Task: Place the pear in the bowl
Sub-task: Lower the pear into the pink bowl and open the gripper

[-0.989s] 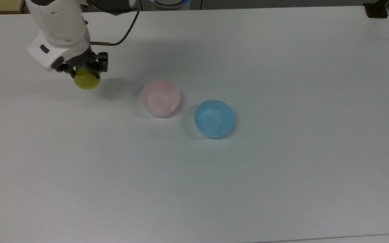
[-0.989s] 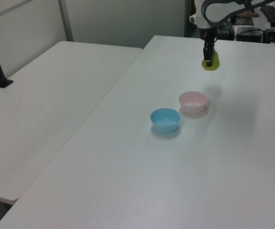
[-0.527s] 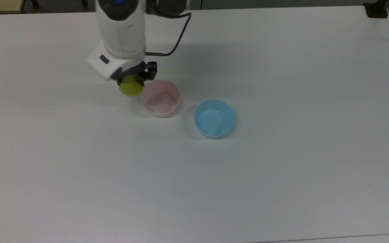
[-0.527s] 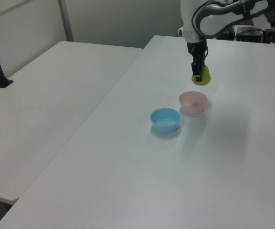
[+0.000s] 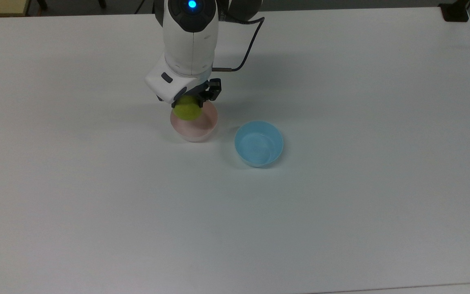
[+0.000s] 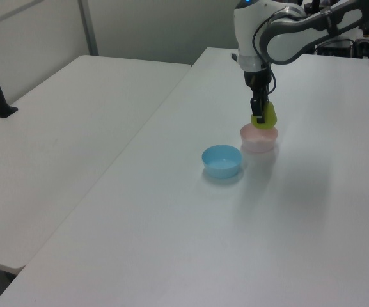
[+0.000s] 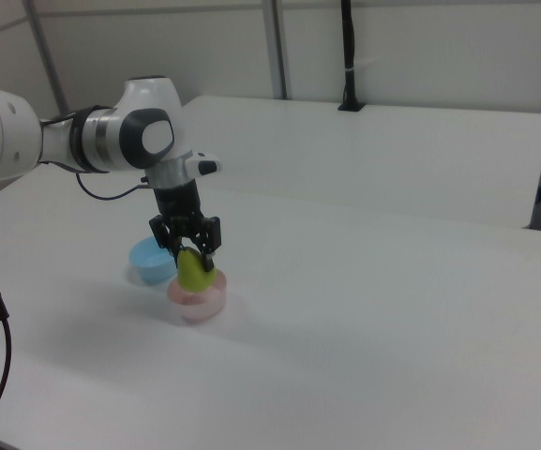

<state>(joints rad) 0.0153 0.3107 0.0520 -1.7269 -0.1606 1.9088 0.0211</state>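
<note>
My gripper [image 5: 189, 103] [image 6: 259, 116] [image 7: 188, 251] is shut on the yellow-green pear [image 5: 187, 111] [image 6: 266, 115] [image 7: 193, 271]. The pear hangs just above the pale pink bowl [image 5: 196, 128] [image 6: 259, 140] [image 7: 198, 301], over the part of its rim toward the top view's upper left. In the right view the pear's lower end sits at about rim height of the bowl. The arm's white wrist covers the pear's top in the top view.
A light blue bowl [image 5: 258, 143] [image 6: 222, 160] [image 7: 148, 262] stands next to the pink one, to its right in the top view. The white table [image 5: 341, 204] stretches wide around both. A second white table [image 6: 56, 147] stands to the left view's left.
The arm has carried the pear from the top view's far left rightward to above the pink bowl. Both bowls have stayed in place.
</note>
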